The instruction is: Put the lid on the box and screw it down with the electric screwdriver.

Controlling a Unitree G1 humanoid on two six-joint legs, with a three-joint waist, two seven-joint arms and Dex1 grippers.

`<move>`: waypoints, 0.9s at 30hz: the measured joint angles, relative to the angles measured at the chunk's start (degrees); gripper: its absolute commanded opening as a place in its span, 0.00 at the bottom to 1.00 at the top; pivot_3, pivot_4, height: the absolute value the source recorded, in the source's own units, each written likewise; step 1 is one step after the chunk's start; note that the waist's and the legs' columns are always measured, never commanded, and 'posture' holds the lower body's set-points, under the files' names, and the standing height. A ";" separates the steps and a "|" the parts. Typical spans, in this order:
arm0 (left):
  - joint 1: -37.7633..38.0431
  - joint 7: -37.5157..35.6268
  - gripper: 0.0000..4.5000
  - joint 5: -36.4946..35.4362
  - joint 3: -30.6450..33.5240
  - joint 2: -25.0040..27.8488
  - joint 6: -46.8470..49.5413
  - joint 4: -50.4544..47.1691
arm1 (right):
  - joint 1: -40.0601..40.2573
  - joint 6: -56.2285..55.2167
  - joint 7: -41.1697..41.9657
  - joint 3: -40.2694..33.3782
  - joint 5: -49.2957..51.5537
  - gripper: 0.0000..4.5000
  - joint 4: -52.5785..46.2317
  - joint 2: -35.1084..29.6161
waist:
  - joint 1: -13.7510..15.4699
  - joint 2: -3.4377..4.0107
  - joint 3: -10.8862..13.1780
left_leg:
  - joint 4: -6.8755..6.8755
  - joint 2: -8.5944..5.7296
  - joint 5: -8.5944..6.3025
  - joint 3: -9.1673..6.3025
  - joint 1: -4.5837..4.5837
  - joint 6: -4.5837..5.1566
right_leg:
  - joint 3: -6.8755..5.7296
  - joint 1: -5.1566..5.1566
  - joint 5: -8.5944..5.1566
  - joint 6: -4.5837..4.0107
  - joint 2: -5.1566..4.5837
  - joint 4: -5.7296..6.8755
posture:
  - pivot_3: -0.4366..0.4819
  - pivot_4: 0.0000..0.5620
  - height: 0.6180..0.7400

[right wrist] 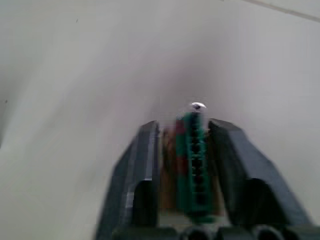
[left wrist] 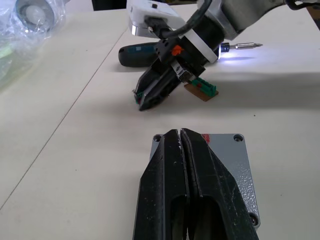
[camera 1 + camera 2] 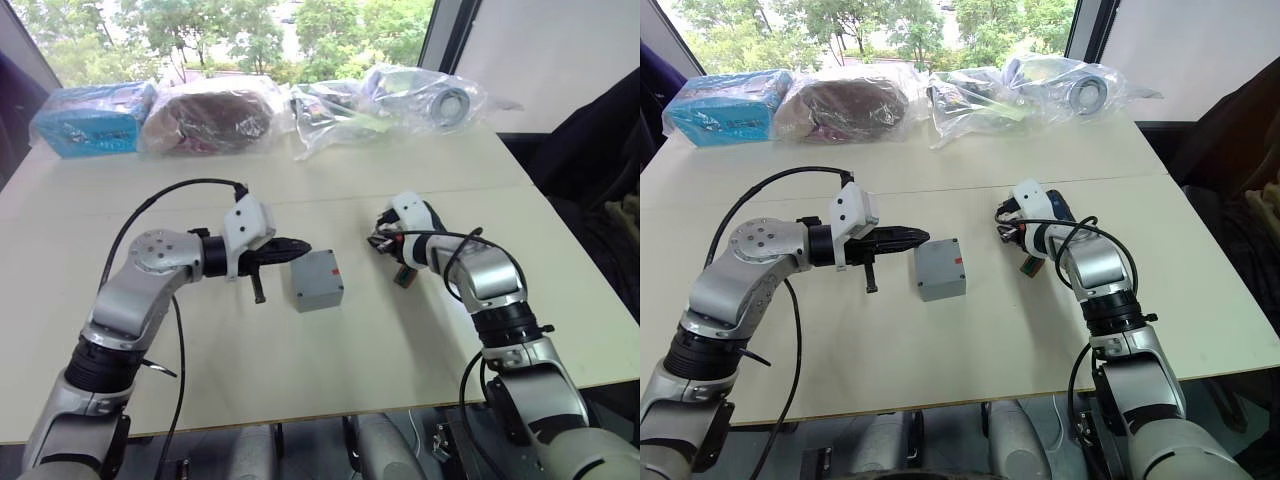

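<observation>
Left wrist view showed the left gripper [image 2: 182, 137] with its two black fingers pressed together, holding nothing, hovering just above the near edge of the lid [image 2: 235, 165]. That lid sat flat on the box [image 3: 318, 280], its corner screw holes visible and a small red mark on its top. The box stood on the table [image 3: 300, 370] between the two arms. Across from it the right gripper [image 2: 142, 100] pointed down toward the table, opening around a small green and brown piece [image 1: 194, 150]; another green-brown piece [image 2: 201, 90] lay just beside it. The electric screwdriver [image 2: 150, 50] lay on the table behind the right gripper, its metal bit pointing away with the tip light glowing. Plastic bags [image 3: 300, 105] lined the far edge.
</observation>
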 measured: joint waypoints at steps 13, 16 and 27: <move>0.03 -0.39 0.00 0.06 -0.04 -0.05 -0.37 0.19 | 0.19 -0.06 0.12 -2.86 1.99 0.67 -4.67 -0.84 | 0.00 0.00 0.00 | 0.00 0.00 0.00 0.00 0.00 0.00 | 0.00 0.00 0.00 0.00 0.00 0.00 | 0.48 0.27 1.00; 0.03 -0.53 0.00 0.16 -0.05 -0.06 -0.43 0.39 | 0.28 -0.32 -0.05 -2.84 2.00 0.67 -4.55 -0.46 | -0.01 0.00 0.00 | 0.00 0.00 0.00 0.00 0.00 0.00 | 0.00 0.00 0.00 0.00 0.00 0.00 | 0.48 0.27 1.00; 0.16 -0.47 0.00 0.25 -0.03 -0.07 -0.42 0.40 | 0.89 -3.39 -0.24 -2.56 1.71 0.67 -0.42 0.88 | 0.00 0.00 0.00 | 0.00 0.00 0.00 0.00 0.00 0.00 | 0.00 0.00 0.00 0.00 0.00 0.00 | 0.48 0.27 1.00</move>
